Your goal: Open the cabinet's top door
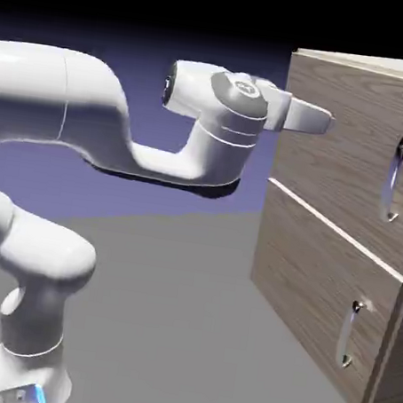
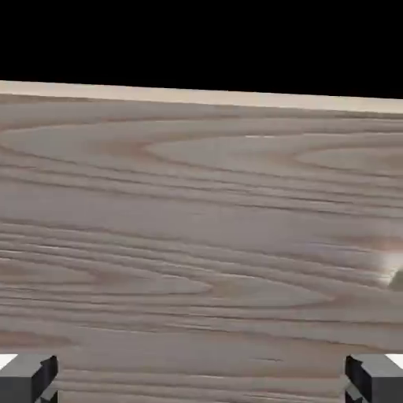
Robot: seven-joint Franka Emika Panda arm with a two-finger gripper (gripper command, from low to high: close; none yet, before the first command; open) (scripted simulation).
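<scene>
The brown wood-grain cabinet (image 1: 370, 68) stands at the right of the exterior view. Its top door (image 1: 342, 179) is flush with the front and carries a long vertical silver handle (image 1: 394, 177) near its right side. My gripper (image 1: 327, 121) points at the door's upper left part, well left of the handle and close to the wood. In the hand view the door's grain (image 2: 201, 236) fills most of the picture. My gripper (image 2: 201, 384) stands open there, with one grey fingertip (image 2: 27, 379) in each bottom corner and nothing between them. A faint glint of the handle (image 2: 393, 275) shows at the right edge.
Below the top door sits the lower panel (image 1: 310, 291) with a shorter silver handle (image 1: 347, 333). The white arm (image 1: 185, 149) stretches across from the left at door height. Grey table surface (image 1: 179, 328) lies in front of the cabinet.
</scene>
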